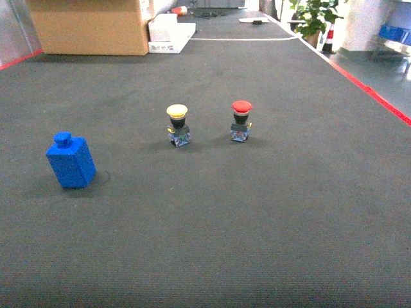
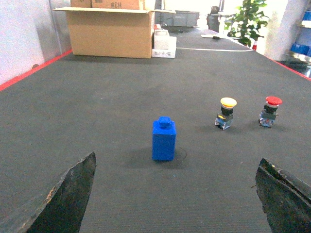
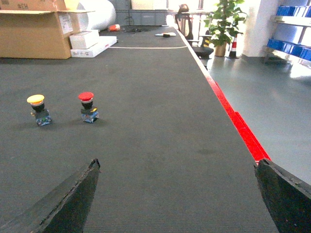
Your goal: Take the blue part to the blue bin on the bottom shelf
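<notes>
The blue part (image 1: 70, 160) stands upright on the dark mat at the left of the head view, a round knob on its top. In the left wrist view the blue part (image 2: 164, 139) sits straight ahead of my left gripper (image 2: 177, 158), which is open, its fingers wide apart and short of the block. My right gripper (image 3: 177, 161) is open over bare mat with nothing between its fingers. Neither gripper shows in the head view. A blue bin (image 1: 395, 32) rests on a low steel shelf (image 1: 387, 48) far off at the right, beyond the mat's edge.
A yellow-capped push-button (image 1: 178, 125) and a red-capped push-button (image 1: 241, 120) stand mid-mat, right of the blue part. A cardboard box (image 1: 90, 25) and white boxes (image 1: 168, 33) sit at the back. A red stripe (image 1: 372, 96) marks the mat's right edge. A potted plant (image 1: 314, 16) stands beyond.
</notes>
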Tool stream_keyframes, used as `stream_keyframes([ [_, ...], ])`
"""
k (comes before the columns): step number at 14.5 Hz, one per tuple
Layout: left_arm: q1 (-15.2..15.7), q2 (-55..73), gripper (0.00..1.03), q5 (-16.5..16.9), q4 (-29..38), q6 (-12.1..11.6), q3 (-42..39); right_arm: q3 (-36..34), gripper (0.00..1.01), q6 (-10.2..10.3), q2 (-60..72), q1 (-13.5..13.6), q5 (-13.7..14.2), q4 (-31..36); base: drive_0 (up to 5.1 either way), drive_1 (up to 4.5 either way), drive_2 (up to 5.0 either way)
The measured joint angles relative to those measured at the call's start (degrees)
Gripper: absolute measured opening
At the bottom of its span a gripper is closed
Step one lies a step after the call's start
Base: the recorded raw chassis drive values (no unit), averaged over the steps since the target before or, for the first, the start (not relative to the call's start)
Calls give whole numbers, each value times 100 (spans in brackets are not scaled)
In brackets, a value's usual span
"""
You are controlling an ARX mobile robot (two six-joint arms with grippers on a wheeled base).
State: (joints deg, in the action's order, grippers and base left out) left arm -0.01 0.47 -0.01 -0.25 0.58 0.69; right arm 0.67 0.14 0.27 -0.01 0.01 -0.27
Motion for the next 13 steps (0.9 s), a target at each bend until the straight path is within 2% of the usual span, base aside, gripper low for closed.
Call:
stream_keyframes([
  [4, -4, 4, 98, -20, -24, 4, 0, 0, 98, 2, 0, 0, 0, 0, 0, 0, 0],
  [5, -492, 601, 98, -931, -568, 273, 260, 0, 98, 2, 0, 0, 7, -2, 0, 0, 0],
  [6, -1054, 2540, 98, -1692, 890, 369, 566, 0, 98, 0, 0, 0, -11, 9, 0, 0, 0],
  [7, -957, 3753, 98, -1635, 1976, 367, 807, 0, 98, 0, 0, 0, 0, -2, 0, 0, 0],
  [8, -828, 5112, 98, -1388, 3093, 367, 1209, 0, 98, 0, 0, 0, -2, -2, 0, 0, 0],
  [9, -739, 6065, 98, -1220, 3788, 354, 1506, 0, 98, 0, 0, 0, 0, 2, 0, 0, 0],
  [11, -610, 7654, 98, -870, 4695, 297, 1919, 0, 98, 0, 0, 0, 0, 0, 0, 0, 0],
  [13, -579, 9243, 98, -697, 5250, 238, 2446, 0, 98, 0, 0, 0, -2, 0, 0, 0, 0],
])
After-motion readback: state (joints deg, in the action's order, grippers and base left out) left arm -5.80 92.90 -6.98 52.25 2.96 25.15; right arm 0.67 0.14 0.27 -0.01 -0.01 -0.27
